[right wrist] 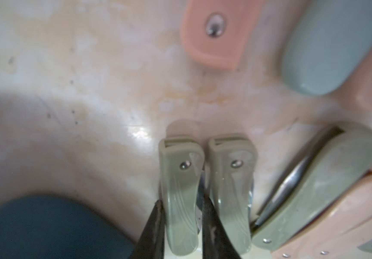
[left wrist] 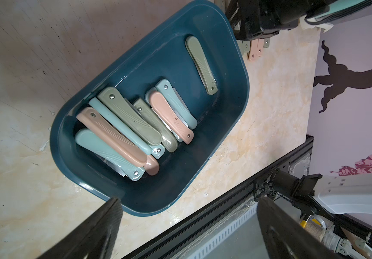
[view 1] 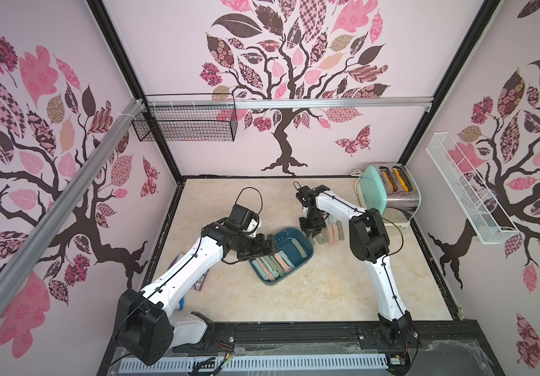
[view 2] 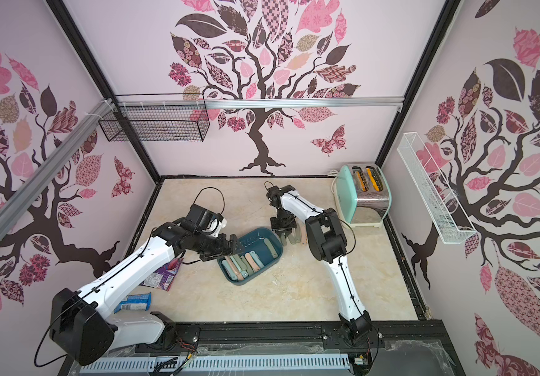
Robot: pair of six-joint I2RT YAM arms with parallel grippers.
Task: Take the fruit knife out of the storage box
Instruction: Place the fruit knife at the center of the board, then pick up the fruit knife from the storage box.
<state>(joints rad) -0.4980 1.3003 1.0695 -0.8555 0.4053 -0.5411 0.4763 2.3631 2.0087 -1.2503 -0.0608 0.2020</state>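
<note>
Fruit knife [right wrist: 181,192], olive green and folded, is pinched in my right jaws just outside the storage box [left wrist: 180,179], beside other knives [view 1: 333,232] lying on the table [view 1: 311,293]. My left jaws hang wide open over the box's rim, near the piled knives [left wrist: 135,125] inside.

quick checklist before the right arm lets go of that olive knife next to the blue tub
1. Right gripper closed on the olive knife: ok.
2. Held knife outside the storage box, over the table: ok.
3. Knife resting on the table before release: cannot tell.
4. Landing spot free: ok, though a second olive knife sits right beside it.
5. Left gripper open above the box: ok.
6. Box emptied: not ok, several knives are inside.
</note>
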